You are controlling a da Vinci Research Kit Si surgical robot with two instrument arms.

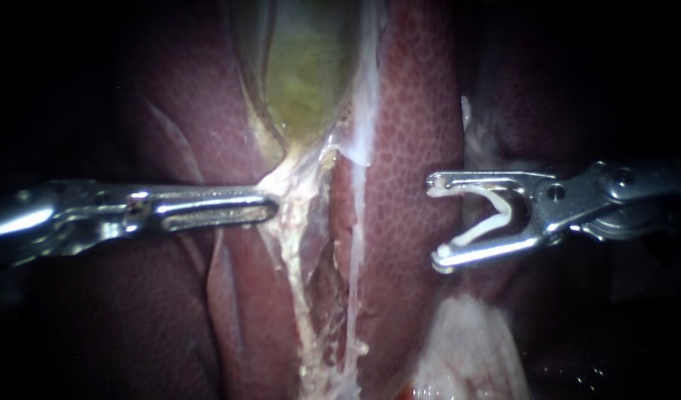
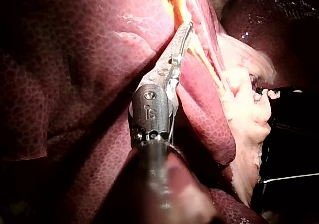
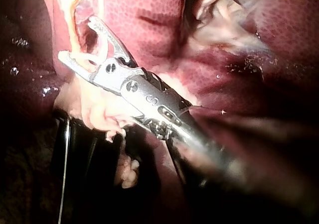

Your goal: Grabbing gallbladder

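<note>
Gallbladder [image 1: 307, 74] lies greenish between liver [image 1: 414, 133] lobes in the endoscope view, left instrument [image 1: 272, 206] claw closed, tip against pale tissue just beneath it, right instrument [image 1: 435, 220] claw spread wide holding a white clip [image 1: 473, 233] — left wrist view: closed claw, any grip hidden — right wrist view: clip seated.

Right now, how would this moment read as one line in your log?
left instrument jaws shut on whitish tissue below gallbladder | right instrument holds white clip in spread jaws, over liver
</note>
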